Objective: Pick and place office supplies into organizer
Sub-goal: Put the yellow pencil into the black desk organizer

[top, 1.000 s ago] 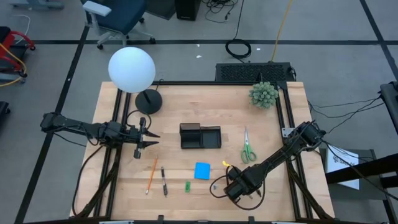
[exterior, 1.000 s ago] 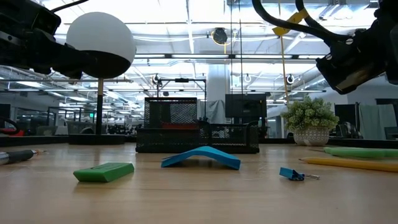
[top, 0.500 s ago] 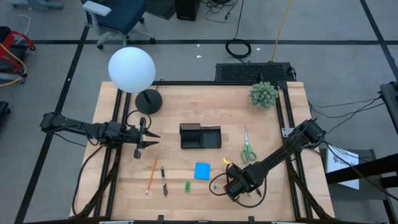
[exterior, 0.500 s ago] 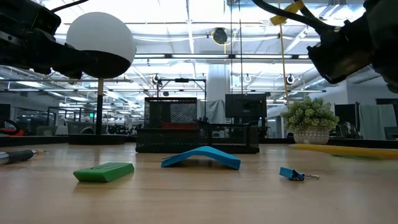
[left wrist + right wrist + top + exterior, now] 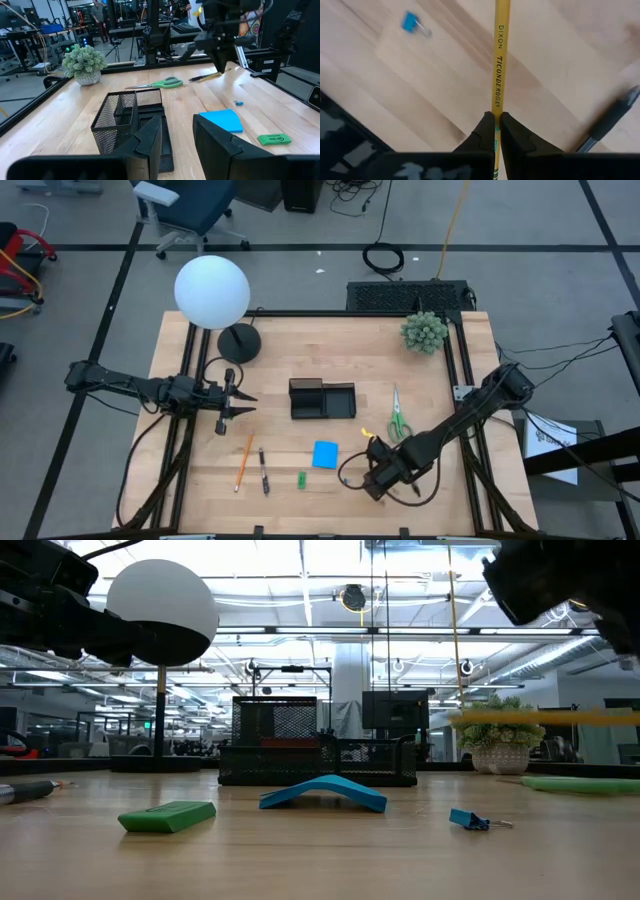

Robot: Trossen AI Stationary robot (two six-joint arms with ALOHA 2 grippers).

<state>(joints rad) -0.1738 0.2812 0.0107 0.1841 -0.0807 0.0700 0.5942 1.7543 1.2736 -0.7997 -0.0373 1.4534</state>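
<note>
My right gripper hangs over the near right of the table, shut on a yellow pencil; in the low view that pencil floats level above the wood. My left gripper waits open at the table's left, level, facing the black mesh organizer. Flat on the table lie green-handled scissors, a blue note pad, a small green piece, an orange pencil and a black pen. My right gripper pinches the yellow pencil's shaft between its two fingertips, just past the printed lettering. The fingers come steeply from above and lie across the pencil. The pencil is lifted clear of the table and lies level, its long lettered part sticking out beyond the fingers.
A blue binder clip and another black pen lie on the wood under my right gripper. A white globe lamp with a round black base stands far left, and a fuzzy green plant far right.
My right gripper has gone up, staying shut on the yellow pencil. The pencil, which lay on the table a second ago, now hangs level well clear of it.
</note>
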